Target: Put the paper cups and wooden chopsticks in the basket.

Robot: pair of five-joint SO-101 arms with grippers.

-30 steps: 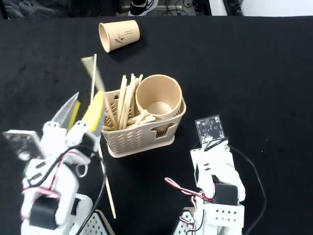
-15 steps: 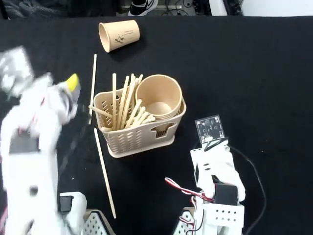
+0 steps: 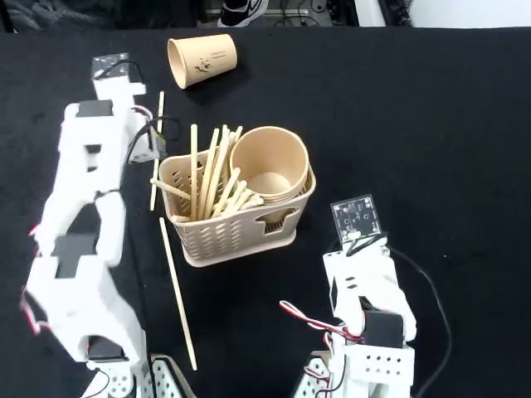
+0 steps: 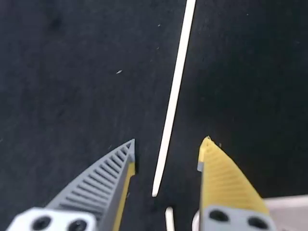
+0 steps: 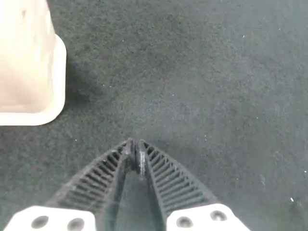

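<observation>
A beige basket (image 3: 241, 228) holds several wooden chopsticks (image 3: 217, 170) and a stack of paper cups (image 3: 270, 162). Another paper cup (image 3: 202, 60) lies on its side at the far edge. One loose chopstick (image 3: 157, 149) lies left of the basket, and a second chopstick (image 3: 177, 294) lies nearer the front. My left arm (image 3: 91, 166) stretches along the left side. Its gripper (image 4: 168, 142) is open and hangs over the first loose chopstick (image 4: 175, 91), one finger on each side. My right gripper (image 5: 134, 144) is shut on nothing, low over the cloth beside the basket's corner (image 5: 33, 96).
A black cloth (image 3: 431, 124) covers the table, with wide bare room on the right. The right arm (image 3: 365, 290) sits folded at the front right of the basket. A shoe (image 3: 242, 10) and cables lie beyond the far edge.
My left arm has stretched forward and come down, ending over the loose chopstick. One more chopstick stands in the basket. The right arm is still.
</observation>
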